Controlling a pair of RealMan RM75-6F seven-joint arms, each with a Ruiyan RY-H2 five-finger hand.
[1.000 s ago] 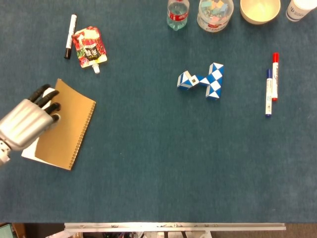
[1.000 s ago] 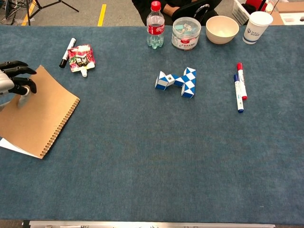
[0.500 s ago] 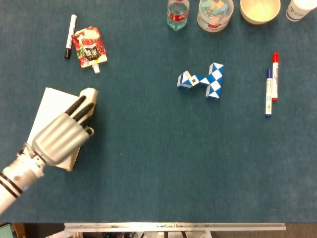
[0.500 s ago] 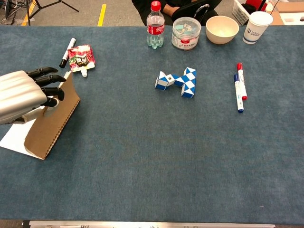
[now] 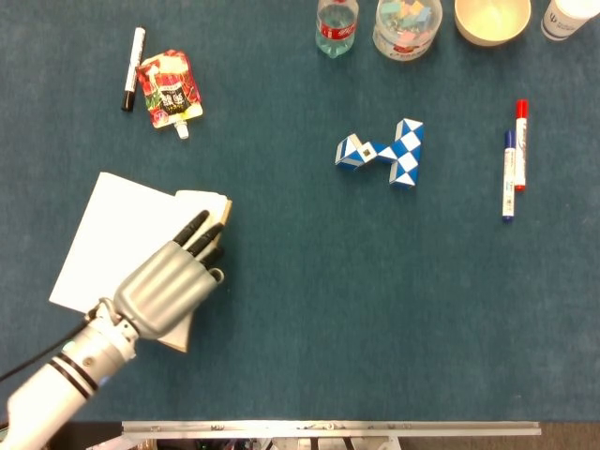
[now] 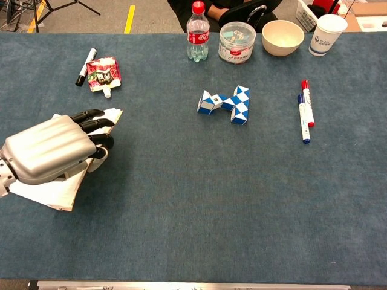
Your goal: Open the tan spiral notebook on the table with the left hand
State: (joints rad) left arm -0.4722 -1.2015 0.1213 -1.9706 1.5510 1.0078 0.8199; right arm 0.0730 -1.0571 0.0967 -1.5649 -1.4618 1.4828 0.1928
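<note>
My fingers (image 5: 199, 232) on the left hand (image 5: 169, 286) are stretched out almost straight and close together, lying against the notebook's (image 5: 103, 225) raised cover (image 5: 208, 208). I cannot tell whether the thumb is pinching the cover from beneath, as the back of the hand hides it in both views. The tan spiral notebook lies at the left of the table (image 5: 328, 309), near its front edge; a white page faces up and the cover stands tipped past upright toward the right, its pale inside showing. The chest view gives the same: dark fingertips on the cover's top edge, pages under the palm.

My judgement is that the opening is most of the way done, and the cover needs laying flat on the right of the spiral. The risk is that I lift away too soon and the cover swings back shut. Pressing too hard could also drag the whole notebook across the cloth, or crease the cover at the wire.

Straight up from the notebook lie a black marker (image 5: 133, 68) and a red pouch (image 5: 169, 88), well apart from it. A blue-and-white twist puzzle (image 5: 384, 153) sits mid-table, and two pens (image 5: 514, 159) lie far right. My right hand shows in neither view.
</note>
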